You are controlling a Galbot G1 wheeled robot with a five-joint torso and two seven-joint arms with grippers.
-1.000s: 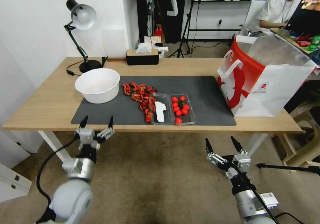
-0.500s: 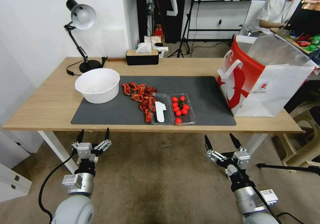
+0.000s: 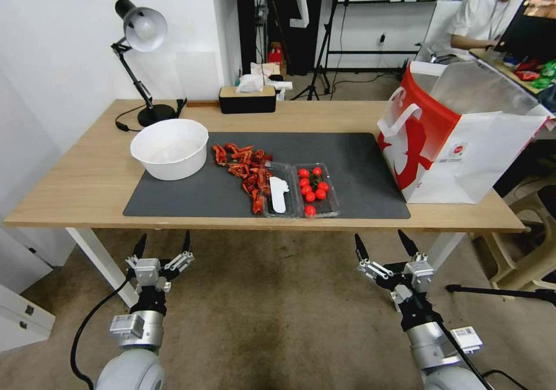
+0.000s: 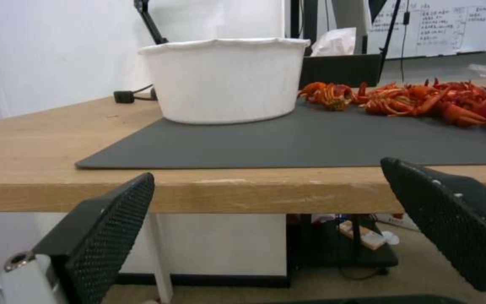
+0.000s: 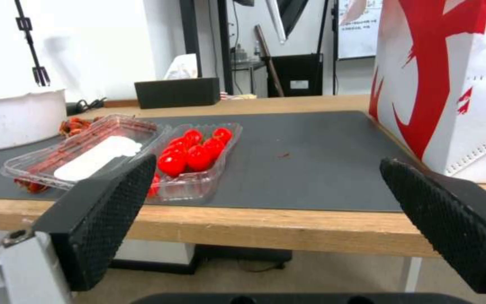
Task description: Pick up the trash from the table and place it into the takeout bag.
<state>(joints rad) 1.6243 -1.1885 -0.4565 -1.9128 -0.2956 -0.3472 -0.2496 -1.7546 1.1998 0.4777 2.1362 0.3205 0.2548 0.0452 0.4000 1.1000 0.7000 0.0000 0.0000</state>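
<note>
Head view: left tool (image 3: 163, 243) and right tool (image 3: 379, 241) released, below near tabletop (image 3: 87, 181) edge; takeout bag (image 3: 457, 141) standing far right. Left wrist view: white bowl (image 4: 224, 79) on mat (image 4: 310, 141). Right wrist view: tomato tray (image 5: 198, 158) left of bag.

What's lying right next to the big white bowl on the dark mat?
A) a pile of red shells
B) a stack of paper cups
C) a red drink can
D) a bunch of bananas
A: a pile of red shells lies on the dark mat just beside the white bowl, reaching to the clear tray of cherry tomatoes.
</note>
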